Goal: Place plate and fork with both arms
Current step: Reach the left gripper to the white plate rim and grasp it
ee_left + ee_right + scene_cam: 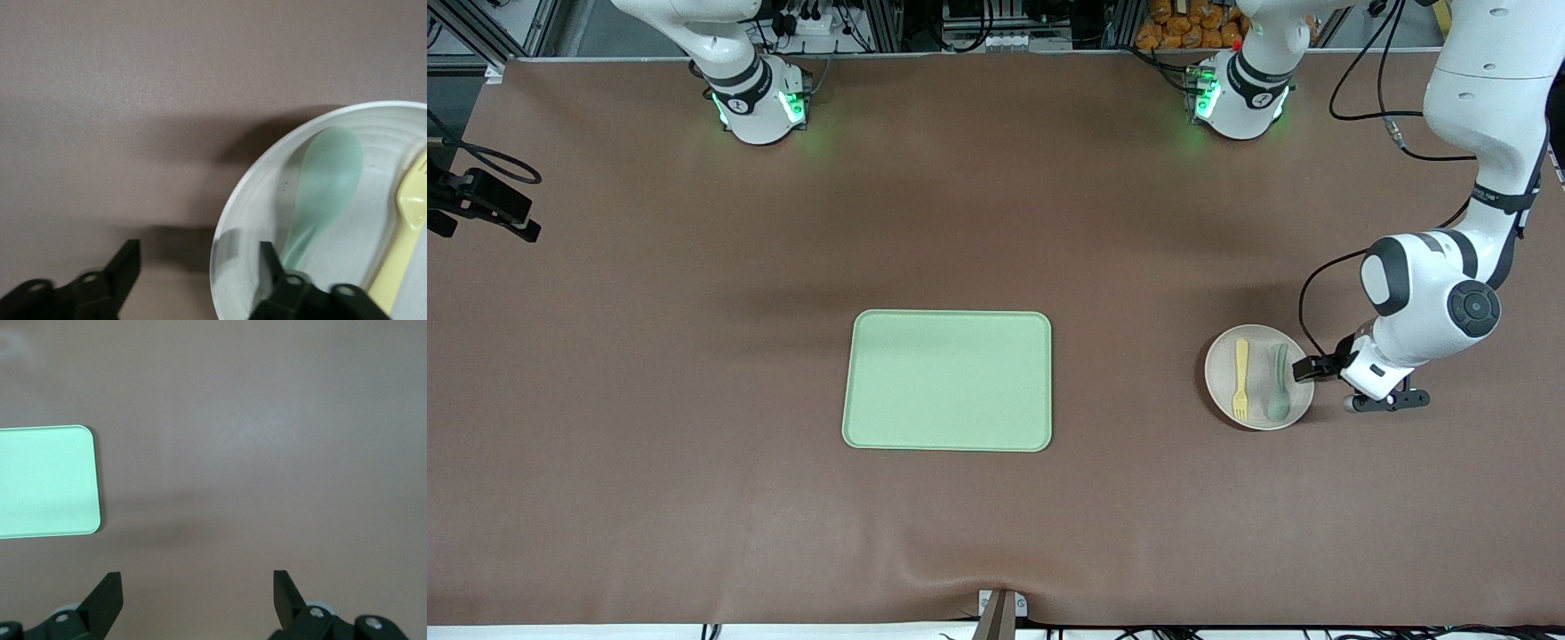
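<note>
The small off-white plate (1220, 378) lies toward the left arm's end of the table, with the pale yellow fork (1240, 378) and a grey-green spoon (1280, 384) side by side on it. My left gripper (1305, 369) is low at the plate's edge. In the left wrist view it (200, 250) stands open astride the plate's rim (243, 200), one finger over the plate beside the spoon (327, 180) and one over the table, not touching the rim. The fork (408, 220) lies past the spoon. My right gripper (197, 577) hangs open and empty over bare table.
A rectangular light-green tray (949, 380) lies flat at the middle of the table, and its corner (47, 480) shows in the right wrist view. Brown table cover surrounds the tray and plate. A black camera mount (480, 204) sits at the right arm's end.
</note>
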